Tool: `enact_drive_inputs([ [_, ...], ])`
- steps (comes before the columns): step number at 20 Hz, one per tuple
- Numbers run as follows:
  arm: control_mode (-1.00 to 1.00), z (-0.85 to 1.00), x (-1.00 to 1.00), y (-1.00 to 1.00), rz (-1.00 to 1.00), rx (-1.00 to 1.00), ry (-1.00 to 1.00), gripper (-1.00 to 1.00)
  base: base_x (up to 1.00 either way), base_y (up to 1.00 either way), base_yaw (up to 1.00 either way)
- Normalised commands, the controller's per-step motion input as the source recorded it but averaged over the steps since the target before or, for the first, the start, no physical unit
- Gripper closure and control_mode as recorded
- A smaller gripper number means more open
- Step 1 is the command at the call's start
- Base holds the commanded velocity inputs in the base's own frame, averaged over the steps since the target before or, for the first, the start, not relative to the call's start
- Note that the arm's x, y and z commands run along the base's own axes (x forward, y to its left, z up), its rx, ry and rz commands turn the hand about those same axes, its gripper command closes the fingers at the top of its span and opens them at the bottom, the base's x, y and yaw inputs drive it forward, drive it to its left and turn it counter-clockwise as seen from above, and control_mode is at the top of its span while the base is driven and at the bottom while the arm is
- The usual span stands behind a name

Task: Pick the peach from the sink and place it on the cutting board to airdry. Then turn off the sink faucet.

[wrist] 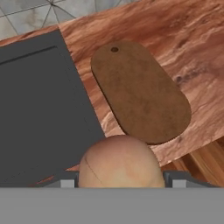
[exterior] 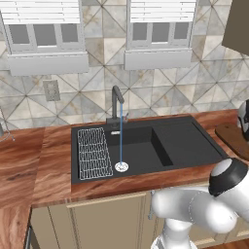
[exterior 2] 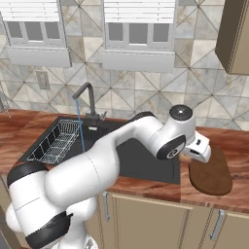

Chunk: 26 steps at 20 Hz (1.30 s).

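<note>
While water is running from the sink faucet (exterior: 116,104), the fingers (wrist: 175,178) are clamping the peach (wrist: 119,162) near the cutting board (wrist: 140,89), needing lowering onto it next.

Peach (wrist: 119,161) gripped in end effector (wrist: 119,180), cutting board (wrist: 141,92) beyond.

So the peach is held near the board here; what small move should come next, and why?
Probably carry the peach a bit further over the cutting board, then lower it. The hand view shows the end effector shut on the peach above the counter edge, between the sink and the board, not yet over it. Water is running from the sink faucet, so that comes afterwards.
</note>
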Motion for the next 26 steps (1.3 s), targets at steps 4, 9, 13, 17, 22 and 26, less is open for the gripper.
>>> enact_drive_inputs([
  [4, -1.00, -0.03, 0.00, -0.28, 0.00, -0.01, 0.00, 1.00, 0.00, 0.00, 0.00],
  [9, -1.00, 0.00, 0.07, -0.24, 0.00, 0.00, 0.00, 1.00, 0.00, 0.00, 0.00],
  [13, -1.00, -0.17, 0.02, -0.25, 0.00, 0.00, 0.00, 1.00, 0.00, 0.00, 0.00],
  [17, -1.00, -0.33, 0.05, -0.22, 0.00, 0.00, 0.00, 1.00, 0.00, 0.00, 0.00],
  [22, -1.00, -0.28, 0.09, -0.18, 0.00, 0.00, 0.00, 1.00, 0.00, 0.00, 0.00],
  [26, -1.00, -0.13, 0.14, -0.15, 0.00, 0.00, 0.00, 1.00, 0.00, 0.00, 0.00],
])
